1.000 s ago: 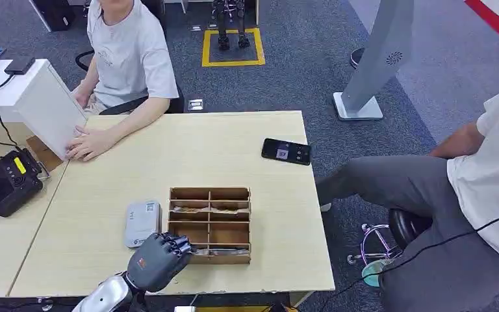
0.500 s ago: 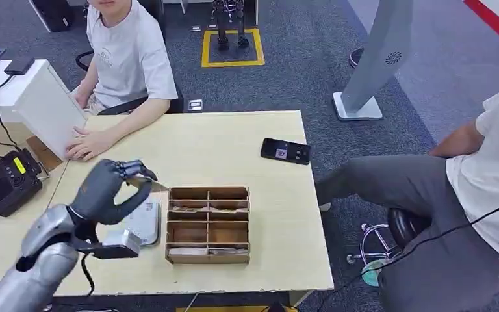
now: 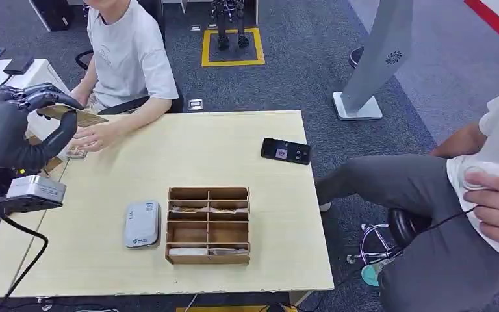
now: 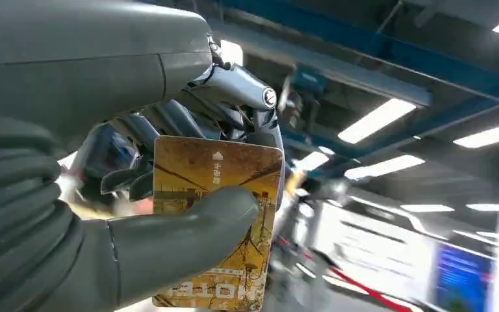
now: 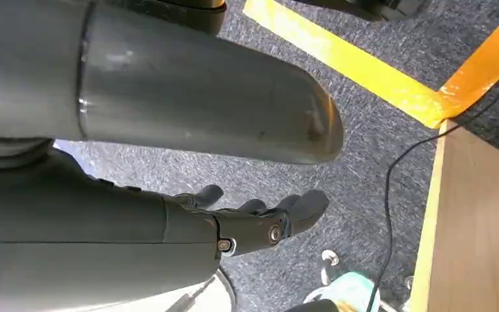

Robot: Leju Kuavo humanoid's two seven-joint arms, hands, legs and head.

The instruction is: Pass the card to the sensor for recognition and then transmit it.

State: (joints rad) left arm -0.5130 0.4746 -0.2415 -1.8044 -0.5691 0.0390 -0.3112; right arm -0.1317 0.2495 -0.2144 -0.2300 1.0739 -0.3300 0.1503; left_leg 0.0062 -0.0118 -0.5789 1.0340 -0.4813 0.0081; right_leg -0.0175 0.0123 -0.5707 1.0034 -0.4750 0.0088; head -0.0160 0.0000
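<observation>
Card, head view: pinched in the left hand, raised at the far left of the wooden organizer, beyond the table's left edge and close before the seated person's hand. Half a second earlier the same hand held it low, just left of the organizer and above the grey sensor; a second earlier the hand lay at the organizer's near left corner. The sensor, now uncovered, rests just left of the organizer; a black phone lies well to the organizer's far right, unmoved. A second person's hand has entered at the right edge, cut off by the frame. Only the near end of the card is hidden by the fingers; the card's face cannot be read here.

Left wrist view: card, yellow-brown with printed lettering, clamped between the thick grey thumb across its face and darker fingers behind it; its lower corner is cut off by the frame, and the background is blurred ceiling lights.

Right wrist view: right hand hangs over grey carpet beside the table edge, grasping nothing, fingers loosely extended and apart; its own dark grey thumb and palm crowd the frame
</observation>
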